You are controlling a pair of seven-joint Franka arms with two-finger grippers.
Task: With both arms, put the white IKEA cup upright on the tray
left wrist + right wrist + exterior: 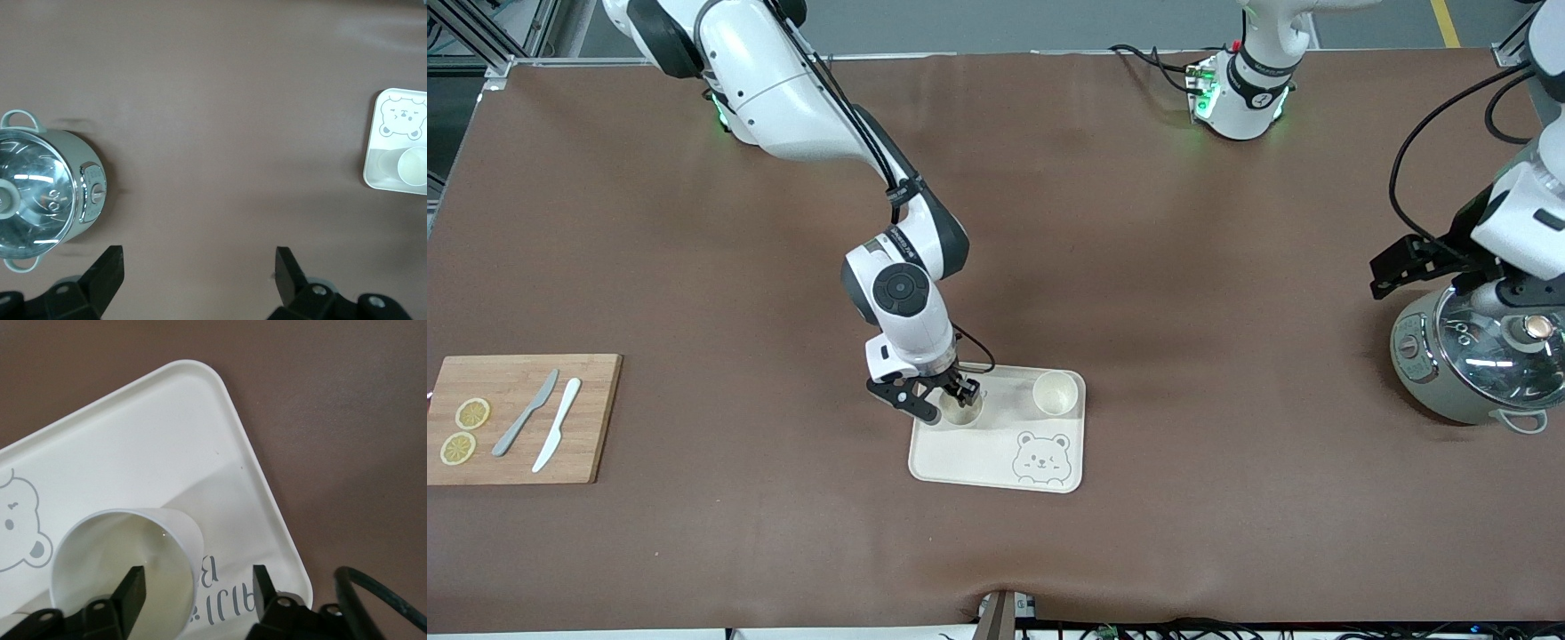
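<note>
The cream bear tray lies mid-table, near the front camera. Two white cups stand upright on its edge farthest from the camera. One cup is under my right gripper. In the right wrist view the right gripper is open and straddles this cup's wall, with one finger inside and one outside over the tray. The second cup stands free toward the left arm's end. My left gripper is open and empty, over the table beside the pot. The left wrist view shows the tray and the second cup.
A grey pot with a glass lid stands at the left arm's end of the table and also shows in the left wrist view. A wooden cutting board with two knives and two lemon slices lies at the right arm's end.
</note>
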